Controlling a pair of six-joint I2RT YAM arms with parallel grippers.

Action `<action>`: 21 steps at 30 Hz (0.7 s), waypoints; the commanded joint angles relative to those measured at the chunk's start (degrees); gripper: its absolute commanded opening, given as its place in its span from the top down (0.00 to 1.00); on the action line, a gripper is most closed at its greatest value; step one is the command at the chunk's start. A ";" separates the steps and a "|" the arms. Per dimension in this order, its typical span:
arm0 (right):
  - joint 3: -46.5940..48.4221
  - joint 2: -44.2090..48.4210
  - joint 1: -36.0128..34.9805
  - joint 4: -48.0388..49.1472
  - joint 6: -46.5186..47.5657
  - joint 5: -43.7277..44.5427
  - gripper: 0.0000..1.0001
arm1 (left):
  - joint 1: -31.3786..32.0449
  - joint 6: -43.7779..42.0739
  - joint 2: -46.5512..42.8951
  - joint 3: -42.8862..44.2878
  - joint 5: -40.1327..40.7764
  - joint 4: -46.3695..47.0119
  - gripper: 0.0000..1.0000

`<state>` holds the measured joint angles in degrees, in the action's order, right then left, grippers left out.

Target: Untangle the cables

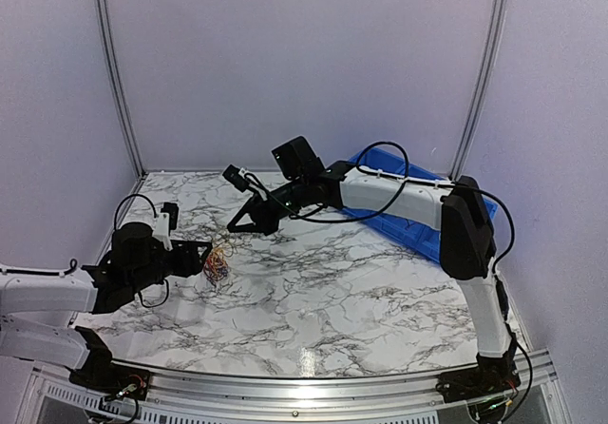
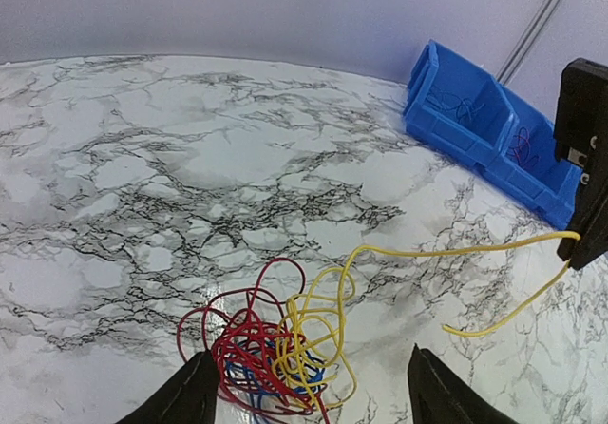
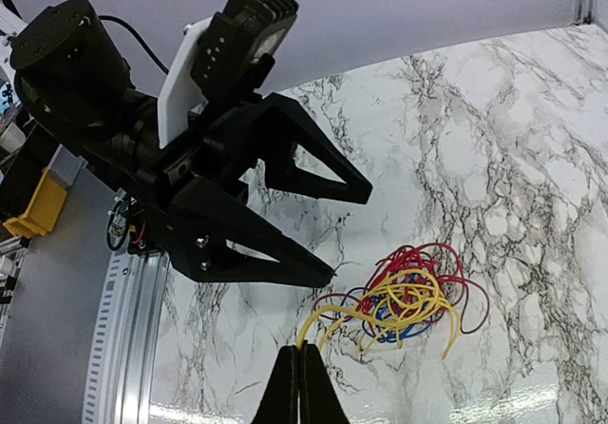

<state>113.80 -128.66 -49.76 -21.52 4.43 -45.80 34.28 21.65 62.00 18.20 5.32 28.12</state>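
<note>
We are pinching the yellow cable (image 2: 427,251) in our right claw (image 3: 300,350); the tangle (image 2: 261,348) is lying on the table beyond our wide-spread left claw (image 2: 312,356) tips.

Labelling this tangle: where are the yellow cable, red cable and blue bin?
yellow cable (image 2: 456,251), left wrist view, long stretch.
red cable (image 2: 242,338), left wrist view, bunched loops.
blue bin (image 2: 439,134), left wrist view, outer wall.

Red, yellow and seemingly blue cables (image 2: 271,353) lie bunched on the table (image 2: 142,158), one yellow strand outstretched.
</note>
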 commanded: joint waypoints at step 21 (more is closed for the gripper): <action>7.62 5.50 -0.21 -6.51 0.79 -1.00 1.00 | 9.39 -26.28 8.25 12.26 0.21 12.27 0.34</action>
<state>118.83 -125.38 -49.76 -27.03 4.51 -47.94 43.16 0.58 72.53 29.52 4.51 37.45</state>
